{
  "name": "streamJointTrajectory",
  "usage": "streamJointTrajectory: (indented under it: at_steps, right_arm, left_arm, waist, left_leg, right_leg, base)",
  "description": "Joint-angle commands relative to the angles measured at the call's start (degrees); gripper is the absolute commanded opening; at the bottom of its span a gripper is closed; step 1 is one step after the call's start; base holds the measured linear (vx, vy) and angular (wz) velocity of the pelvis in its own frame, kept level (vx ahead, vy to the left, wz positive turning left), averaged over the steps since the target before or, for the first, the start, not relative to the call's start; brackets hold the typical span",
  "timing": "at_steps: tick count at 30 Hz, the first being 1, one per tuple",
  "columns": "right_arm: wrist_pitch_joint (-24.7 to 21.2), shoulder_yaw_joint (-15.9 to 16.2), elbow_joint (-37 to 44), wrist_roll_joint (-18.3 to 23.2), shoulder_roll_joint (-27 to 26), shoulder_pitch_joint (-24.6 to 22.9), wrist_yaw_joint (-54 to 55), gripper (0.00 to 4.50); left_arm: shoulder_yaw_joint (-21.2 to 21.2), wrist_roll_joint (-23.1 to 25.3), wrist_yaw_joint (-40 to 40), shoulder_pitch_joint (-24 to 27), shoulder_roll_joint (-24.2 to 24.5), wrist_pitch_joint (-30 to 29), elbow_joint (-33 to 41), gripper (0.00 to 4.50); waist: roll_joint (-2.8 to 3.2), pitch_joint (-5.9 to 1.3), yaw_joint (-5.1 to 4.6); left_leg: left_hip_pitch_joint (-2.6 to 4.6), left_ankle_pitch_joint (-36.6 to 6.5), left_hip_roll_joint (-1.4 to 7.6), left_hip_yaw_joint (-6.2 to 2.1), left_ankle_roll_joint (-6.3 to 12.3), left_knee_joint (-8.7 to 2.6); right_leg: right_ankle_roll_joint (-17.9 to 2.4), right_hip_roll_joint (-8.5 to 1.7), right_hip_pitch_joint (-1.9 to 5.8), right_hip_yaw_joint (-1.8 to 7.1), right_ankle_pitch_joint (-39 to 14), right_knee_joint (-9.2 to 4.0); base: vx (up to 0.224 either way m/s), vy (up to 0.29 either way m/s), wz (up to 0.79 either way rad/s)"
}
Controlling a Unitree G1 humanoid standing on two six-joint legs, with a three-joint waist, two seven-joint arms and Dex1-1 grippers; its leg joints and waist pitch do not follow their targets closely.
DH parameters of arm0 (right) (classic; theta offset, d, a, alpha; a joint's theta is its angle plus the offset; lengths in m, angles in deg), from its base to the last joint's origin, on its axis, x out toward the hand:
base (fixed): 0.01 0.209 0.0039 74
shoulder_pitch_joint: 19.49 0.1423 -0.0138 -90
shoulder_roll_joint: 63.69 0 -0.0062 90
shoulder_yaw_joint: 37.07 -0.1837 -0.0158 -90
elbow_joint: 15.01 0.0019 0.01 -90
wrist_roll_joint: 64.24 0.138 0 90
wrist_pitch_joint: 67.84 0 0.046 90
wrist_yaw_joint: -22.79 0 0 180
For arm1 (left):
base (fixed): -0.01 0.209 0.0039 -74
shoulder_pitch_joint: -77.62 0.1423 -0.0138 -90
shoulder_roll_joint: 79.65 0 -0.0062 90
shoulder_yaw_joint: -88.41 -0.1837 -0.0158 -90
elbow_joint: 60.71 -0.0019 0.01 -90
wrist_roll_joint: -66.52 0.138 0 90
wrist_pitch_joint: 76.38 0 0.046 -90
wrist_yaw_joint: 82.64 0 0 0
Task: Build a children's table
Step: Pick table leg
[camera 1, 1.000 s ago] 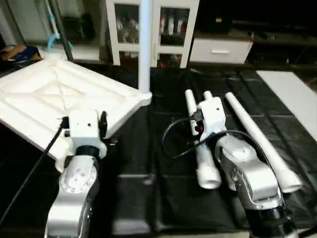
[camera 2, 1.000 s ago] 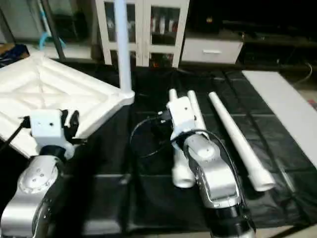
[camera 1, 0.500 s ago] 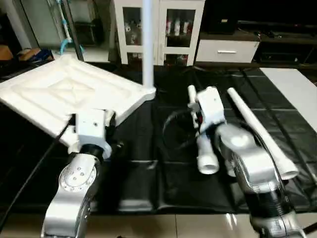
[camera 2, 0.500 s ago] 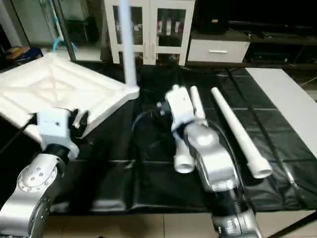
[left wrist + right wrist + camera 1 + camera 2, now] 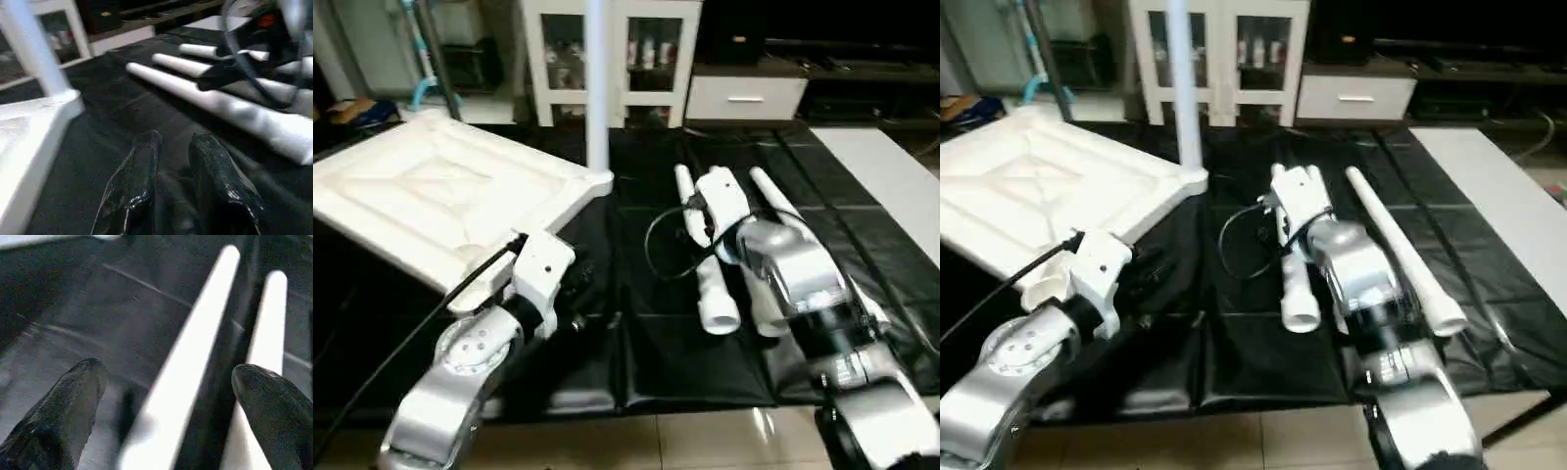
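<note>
The white table top (image 5: 431,196) lies ribbed side up on the left, with one leg (image 5: 597,88) standing upright in its far right corner socket. Three loose legs lie side by side on the black mat; the nearest one (image 5: 710,284) and the outer one (image 5: 1400,255) show most. My left gripper (image 5: 173,144) hovers over the mat just right of the top's near edge, its fingers (image 5: 139,181) a little apart and empty. My right gripper (image 5: 168,377) is wide open above the loose legs, one leg (image 5: 195,347) running between its fingers.
The black mat (image 5: 656,362) covers the work area and ends at tiled floor (image 5: 705,441) in front. A white glass-door cabinet (image 5: 617,49) and a drawer unit (image 5: 744,96) stand behind. A white board (image 5: 891,176) lies at the far right.
The camera has shifted. My left arm has swung right, off the table top's near edge and over the mat. The right gripper stays above the legs, and both openings are unchanged.
</note>
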Motion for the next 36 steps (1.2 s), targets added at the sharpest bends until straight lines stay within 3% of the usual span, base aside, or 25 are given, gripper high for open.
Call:
streamJointTrajectory:
  at_steps: [1, 3, 6, 10, 15, 17, 20, 26, 31, 33, 36]
  right_arm:
    - [-3.34, -1.23, -3.43, 0.21, 0.44, 2.06, -0.44, 4.5]
    - [-4.81, -1.94, -6.73, 0.6, 0.3, 3.47, -0.6, 4.5]
    - [-5.65, -3.49, -10.64, 1.95, -0.21, 4.92, -1.59, 4.5]
    - [-3.93, -3.48, -14.17, 3.04, -0.96, 6.25, -3.81, 4.5]
    - [-1.55, -4.27, -16.0, 4.0, -1.99, 7.05, -5.46, 4.5]
    - [-0.98, -4.83, -17.62, 4.32, -2.34, 7.86, -5.76, 4.5]
    - [0.25, -4.78, -20.03, 4.08, -2.65, 8.57, -5.95, 4.5]
    - [2.33, -4.56, -24.1, 3.79, -3.11, 9.41, -6.83, 4.5]
    - [2.07, -4.07, -26.18, 3.56, -3.19, 9.84, -8.18, 4.21]
    - [1.61, -3.45, -27.14, 3.36, -3.17, 9.98, -9.4, 3.95]
    - [1.45, -2.94, -27.62, 3.02, -3.09, 10.09, -9.92, 3.85]
  left_arm:
    - [0.15, -3.67, -2.83, 0.84, 0.62, -4.07, 2.81, 1.57]
    - [0.55, -5.98, -4.15, 1.23, 0.79, -6.42, 4.25, 1.61]
    - [-0.04, -7.24, -5.4, 1.47, 1.49, -7.59, 5.8, 1.95]
    - [-0.8, -7.58, -6.01, 1.18, 2.48, -8.06, 6.7, 2.3]
    - [-0.63, -8.1, -5.84, 0.77, 2.64, -9.58, 7.61, 2.52]
    - [-0.61, -8.27, -5.86, 0.94, 2.85, -10.04, 7.95, 2.83]
    - [-0.97, -8.42, -6.03, 1.15, 3.27, -10.18, 8.12, 2.89]
    - [-1.36, -8.99, -6.41, 1.27, 3.88, -10.82, 8.89, 3.49]
    - [-1.46, -9.16, -6.27, 1.42, 4.0, -10.97, 9.14, 3.76]
    - [-1.57, -9.46, -6.19, 1.43, 4.11, -11.05, 9.29, 4.12]
    - [-1.64, -9.59, -6.28, 1.38, 4.25, -11.04, 9.28, 4.14]
  waist:
    - [-0.34, -2.93, -0.03]
    - [-0.53, -2.92, -0.12]
    - [-0.3, -3.1, -0.1]
    - [-0.55, -3.18, -0.06]
    - [-0.47, -3.66, 0.38]
    - [-0.44, -3.64, 0.59]
    - [-0.53, -3.5, 0.6]
    - [-0.71, -3.09, 0.65]
    - [-0.81, -3.01, 0.57]
    - [-0.79, -3.07, 0.53]
    - [-0.78, -3.13, 0.57]
  left_leg:
    - [0.95, -20.65, 2.19, -0.77, -3.59, -5.85]
    - [0.76, -19.27, 2.32, -0.45, -3.14, -5.61]
    - [0.64, -17.55, 2.52, -0.33, -3.22, -5.46]
    - [0.41, -15.92, 2.6, 0.03, -2.72, -5.32]
    - [0.43, -7.47, 2.77, 0.69, -1.24, -4.78]
    - [0.56, -6.54, 2.81, 0.86, -0.76, -4.73]
    - [0.78, -7.97, 2.89, 1.03, -0.63, -4.77]
    - [0.96, -13.45, 3.04, 0.9, -2.63, -5.15]
    - [0.77, -13.88, 2.99, 0.82, -2.78, -5.19]
    - [0.8, -13.73, 3.01, 0.8, -2.75, -5.15]
    - [0.78, -12.77, 2.99, 0.85, -2.59, -5.07]
  right_leg:
    - [-7.77, -1.73, 1.09, 0.99, -18.69, -4.24]
    - [-8.76, -1.64, 1.0, 1.0, -18.8, -4.23]
    - [-9.64, -1.42, 1.01, 0.84, -16.92, -3.86]
    - [-10.48, -1.32, 1.16, 0.86, -14.74, -3.54]
    - [-13.31, -0.95, 1.51, 0.85, -3.76, -2.45]
    - [-14.24, -0.88, 1.53, 0.84, -2.31, -2.33]
    - [-14.7, -0.85, 1.41, 0.84, -3.78, -2.48]
    - [-12.92, -1.08, 1.07, 0.98, -10.94, -3.01]
    - [-12.31, -1.07, 1.09, 0.97, -12.09, -3.08]
    - [-12.45, -1.07, 1.04, 0.96, -12.02, -3.01]
    - [-12.71, -1.04, 1.08, 0.95, -10.87, -2.92]
  base:
    - [0.0, 0.0, 0.0]
    - [0.0, 0.0, 0.0]
    - [0.0, 0.0, 0.0]
    - [0.0, 0.0, 0.0]
    - [0.0, 0.0, 0.0]
    - [0.0, 0.0, 0.0]
    - [0.0, 0.0, 0.0]
    - [0.0, 0.0, 0.0]
    - [0.0, 0.0, 0.0]
    - [0.0, 0.0, 0.0]
    - [0.0, 0.0, 0.0]
